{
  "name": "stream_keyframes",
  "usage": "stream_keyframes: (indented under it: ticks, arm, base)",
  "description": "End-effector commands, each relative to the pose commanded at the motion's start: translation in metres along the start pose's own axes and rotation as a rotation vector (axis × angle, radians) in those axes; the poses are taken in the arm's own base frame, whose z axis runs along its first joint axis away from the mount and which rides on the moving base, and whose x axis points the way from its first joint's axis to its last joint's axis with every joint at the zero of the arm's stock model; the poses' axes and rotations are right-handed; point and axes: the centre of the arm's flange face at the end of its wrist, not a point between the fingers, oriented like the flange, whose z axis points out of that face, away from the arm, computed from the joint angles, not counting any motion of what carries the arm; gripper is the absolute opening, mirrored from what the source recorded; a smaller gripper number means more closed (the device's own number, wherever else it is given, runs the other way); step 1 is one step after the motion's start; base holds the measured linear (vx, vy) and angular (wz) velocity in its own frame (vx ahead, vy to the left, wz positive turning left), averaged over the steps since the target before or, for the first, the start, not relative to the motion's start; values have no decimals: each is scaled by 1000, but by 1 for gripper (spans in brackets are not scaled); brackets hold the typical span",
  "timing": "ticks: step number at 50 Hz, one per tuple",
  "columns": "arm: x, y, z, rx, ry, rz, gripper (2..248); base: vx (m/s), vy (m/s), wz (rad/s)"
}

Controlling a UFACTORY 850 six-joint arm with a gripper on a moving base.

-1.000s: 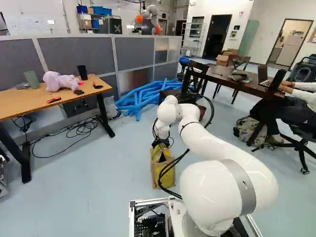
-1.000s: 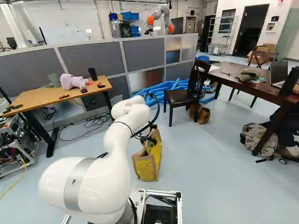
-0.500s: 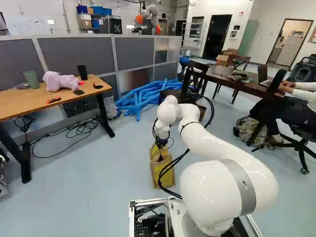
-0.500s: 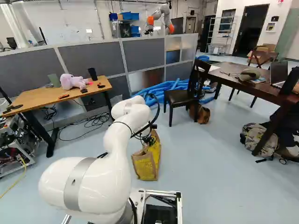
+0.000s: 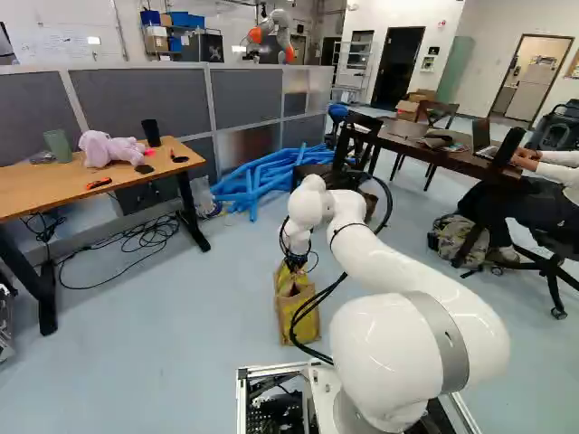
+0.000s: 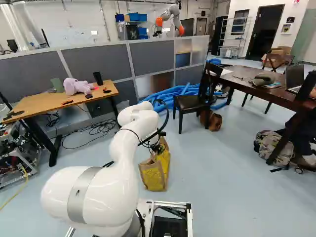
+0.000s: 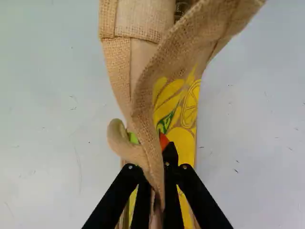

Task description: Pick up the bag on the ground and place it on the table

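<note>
No words or numbers can be read. The little red sign (image 5: 442, 23) on the far wall (image 5: 416, 11), right of the dark door (image 5: 398, 70), is too small. So are the scribbles (image 5: 56, 42) far left.

A robotics lab: another robot (image 6: 180, 30) stands beyond grey partitions (image 6: 98, 64), electronics (image 6: 10, 162) crowd a metal frame (image 6: 28, 174), and cables (image 5: 159, 231) coil below a counter (image 5: 54, 192).
</note>
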Motion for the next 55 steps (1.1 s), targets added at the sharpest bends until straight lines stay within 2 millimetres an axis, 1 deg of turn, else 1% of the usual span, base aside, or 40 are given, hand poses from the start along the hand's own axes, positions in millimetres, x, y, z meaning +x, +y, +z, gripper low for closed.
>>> stream_keyframes:
  ticks: [24,37,55]
  arm:
    - [5,-1,-33,0,-40,-1,28]
    - [3,-6,-53,1,-55,-8,28]
    - [-9,-11,-60,0,-82,-17,28]
  base:
    - [0,0,0]
    - [0,0,0]
    - [0,0,0]
